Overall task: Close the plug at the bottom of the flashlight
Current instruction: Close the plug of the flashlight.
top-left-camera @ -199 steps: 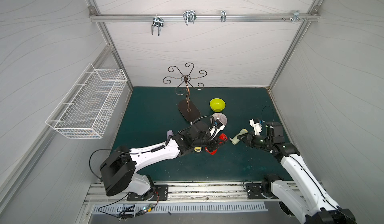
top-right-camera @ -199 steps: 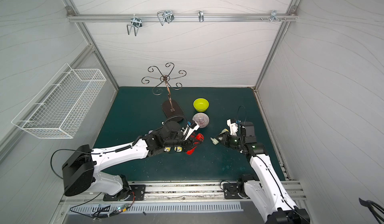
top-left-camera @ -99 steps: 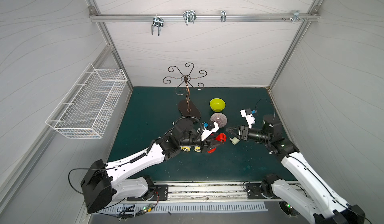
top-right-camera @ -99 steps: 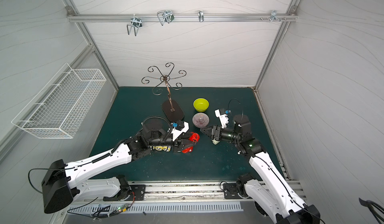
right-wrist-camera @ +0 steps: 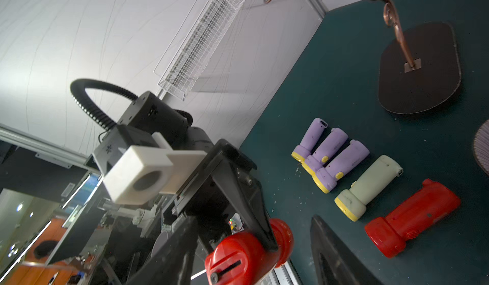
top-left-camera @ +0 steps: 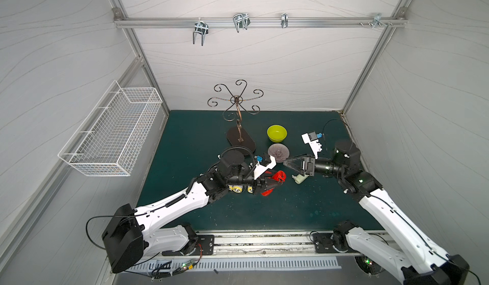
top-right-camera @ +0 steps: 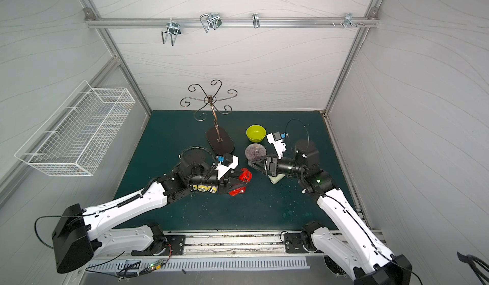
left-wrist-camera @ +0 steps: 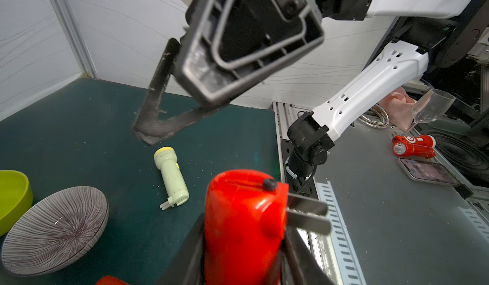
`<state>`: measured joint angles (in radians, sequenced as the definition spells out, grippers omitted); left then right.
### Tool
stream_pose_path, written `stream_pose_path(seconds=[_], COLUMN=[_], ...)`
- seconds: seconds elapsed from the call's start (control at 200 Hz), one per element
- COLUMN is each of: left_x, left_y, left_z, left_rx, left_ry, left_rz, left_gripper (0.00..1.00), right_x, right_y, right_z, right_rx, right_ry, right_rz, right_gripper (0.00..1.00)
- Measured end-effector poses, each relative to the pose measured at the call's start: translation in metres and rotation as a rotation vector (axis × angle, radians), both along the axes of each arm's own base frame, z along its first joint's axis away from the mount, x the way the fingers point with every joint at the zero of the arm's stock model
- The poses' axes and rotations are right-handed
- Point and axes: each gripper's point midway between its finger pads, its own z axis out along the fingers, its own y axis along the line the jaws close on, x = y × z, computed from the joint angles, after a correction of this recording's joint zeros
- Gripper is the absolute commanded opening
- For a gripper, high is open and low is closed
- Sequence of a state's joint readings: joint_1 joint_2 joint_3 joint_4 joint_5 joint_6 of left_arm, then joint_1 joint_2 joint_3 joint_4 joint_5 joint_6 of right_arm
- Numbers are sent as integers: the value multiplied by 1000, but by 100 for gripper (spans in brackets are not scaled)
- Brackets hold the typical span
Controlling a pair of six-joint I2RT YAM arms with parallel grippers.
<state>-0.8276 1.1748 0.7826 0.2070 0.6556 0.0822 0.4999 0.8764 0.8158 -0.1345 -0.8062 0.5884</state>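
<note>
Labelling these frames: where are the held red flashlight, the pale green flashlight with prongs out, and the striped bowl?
held red flashlight (left-wrist-camera: 243, 217), left wrist view, body.
pale green flashlight (left-wrist-camera: 173, 180), left wrist view, barrel.
striped bowl (left-wrist-camera: 53, 230), left wrist view, inner wall.

White arms (top-left-camera: 172, 207), black ribbed fingers (left-wrist-camera: 203, 82)

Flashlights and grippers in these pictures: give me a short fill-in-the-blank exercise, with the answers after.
1. The left gripper is shut on a ___ flashlight.
2. Its plug shows ___ metal prongs sticking out.
3. The right gripper is ___ and holds nothing.
4. In the right wrist view, ___ purple flashlights lie side by side.

Missing words: red; two; open; three.
</note>
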Motion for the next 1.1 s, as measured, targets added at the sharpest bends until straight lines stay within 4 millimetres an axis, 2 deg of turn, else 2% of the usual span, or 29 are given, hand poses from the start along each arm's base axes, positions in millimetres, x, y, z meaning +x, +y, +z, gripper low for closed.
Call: stream_pose_path(seconds=[0.19,0.315,0.525,1.101], left_x=[6,10,10,13], left_y=[5,7,6,6], left_z=[2,4,2,1], left_rx=[-11,-23,-27,-47], left_ry=[18,29,51,95], left_rz=[5,3,-15,-37], left_gripper=[0,0,0,0], right_x=[-15,-16,-16,-16], right_y=[8,8,10,13], right_z=[-4,-7,-9,-13], right_rx=[-17,-25,-28,-30], right_ry=[-17,-19,-15,8], right_rz=[66,75,85,111], right_gripper=[61,60,52,39])
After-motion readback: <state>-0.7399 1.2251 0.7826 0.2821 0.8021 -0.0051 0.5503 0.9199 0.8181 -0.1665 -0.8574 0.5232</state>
